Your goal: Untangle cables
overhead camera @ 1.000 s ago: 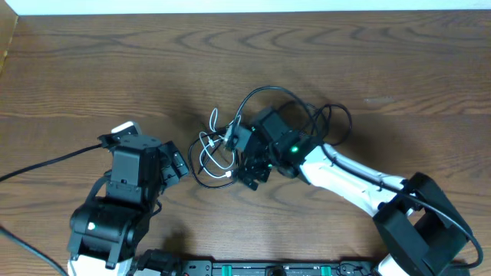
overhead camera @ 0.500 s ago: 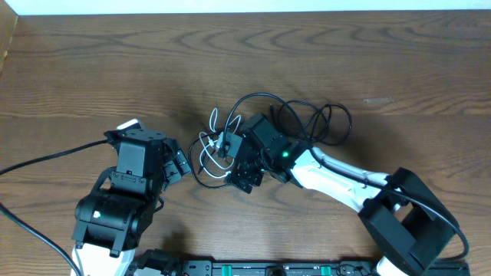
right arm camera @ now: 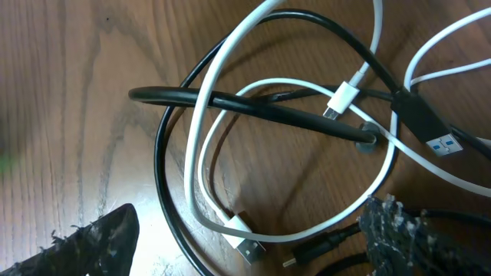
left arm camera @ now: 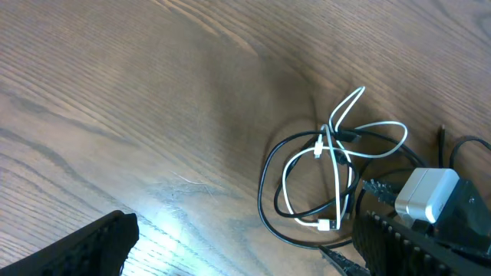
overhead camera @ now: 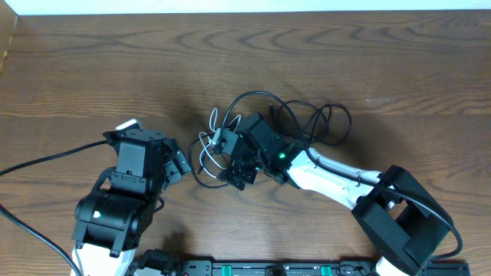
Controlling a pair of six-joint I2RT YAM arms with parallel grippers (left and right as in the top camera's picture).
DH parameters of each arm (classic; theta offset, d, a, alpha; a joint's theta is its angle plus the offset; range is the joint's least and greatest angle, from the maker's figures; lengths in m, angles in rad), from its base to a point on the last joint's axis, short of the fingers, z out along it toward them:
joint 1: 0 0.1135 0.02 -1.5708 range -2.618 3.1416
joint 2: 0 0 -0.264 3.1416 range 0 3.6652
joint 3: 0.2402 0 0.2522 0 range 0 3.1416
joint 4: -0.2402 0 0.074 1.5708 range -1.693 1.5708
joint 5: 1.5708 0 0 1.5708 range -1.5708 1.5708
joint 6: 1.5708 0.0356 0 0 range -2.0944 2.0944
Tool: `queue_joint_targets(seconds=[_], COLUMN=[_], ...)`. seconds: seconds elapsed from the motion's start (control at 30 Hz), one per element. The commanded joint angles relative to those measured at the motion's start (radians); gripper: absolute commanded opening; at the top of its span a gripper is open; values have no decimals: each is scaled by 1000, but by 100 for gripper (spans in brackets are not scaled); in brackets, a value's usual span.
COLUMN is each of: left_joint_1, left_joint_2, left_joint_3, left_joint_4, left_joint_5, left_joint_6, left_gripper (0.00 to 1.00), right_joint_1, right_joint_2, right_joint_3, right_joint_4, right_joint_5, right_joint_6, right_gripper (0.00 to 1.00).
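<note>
Dark wooden table [overhead camera: 92,69]: tangle of thin black and white plug-ended cables [right arm camera: 261,107] lying at frame centre. Right gripper [overhead camera: 232,159] hovering over tangle, jaws wide, gripping nothing. Left gripper [overhead camera: 178,163] sitting lower left, jaws wide. Untangling barely beginning; nothing separated.

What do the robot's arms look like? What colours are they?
Both arms are mostly black and blocky. The right arm has a long white section and a small green light. The left arm trails a thick black cable. Their fingers are black and bumpy.
</note>
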Motion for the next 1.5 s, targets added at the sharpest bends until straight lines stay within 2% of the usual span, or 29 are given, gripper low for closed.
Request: queue_joint_targets(seconds=[0.0, 0.23, 0.47, 0.73, 0.87, 0.93, 0.97, 1.13, 1.17, 1.27, 1.33, 1.47], left_joint_1=[4, 4, 4, 4, 4, 4, 4, 4, 4, 4, 4, 4], left_joint_2=[0, 0, 0, 0, 0, 0, 0, 0, 0, 0, 0, 0], left_joint_3=[3, 3, 3, 3, 3, 3, 3, 3, 3, 3, 3, 3], left_joint_4=[-5, -5, -5, -5, -5, -5, -6, -6, -6, -5, -5, -5], left_joint_5=[13, 19, 23, 23, 23, 23, 23, 23, 23, 23, 23, 23], left_joint_6=[-8, -8, -8, -8, -8, -4, -4, 0, 0, 0, 0, 0], left_gripper=[94, 94, 94, 94, 95, 94, 94, 95, 95, 95, 95, 94], right_joint_1=[6, 6, 6, 44, 49, 42, 27, -52, -80, -122, -143, -148], right_joint_2=[6, 7, 24, 102, 103, 100, 85, -42, -111, -239, -343, -534], right_joint_3=[10, 10, 10, 10, 11, 12, 12, 14, 21, 57, 104, 254], right_joint_4=[3, 2, 3, 98, 120, 117, 92, -129, -239, -428, -526, -544], right_joint_5=[-7, -7, -7, -33, -29, -19, 15, 181, 278, 422, 467, 468], right_joint_6=[20, 20, 21, 74, 100, 129, 169, 177, 176, 172, 143, 109], right_gripper=[88, 86, 79, 74, 47, 4, 1, 1, 1, 1, 1, 1])
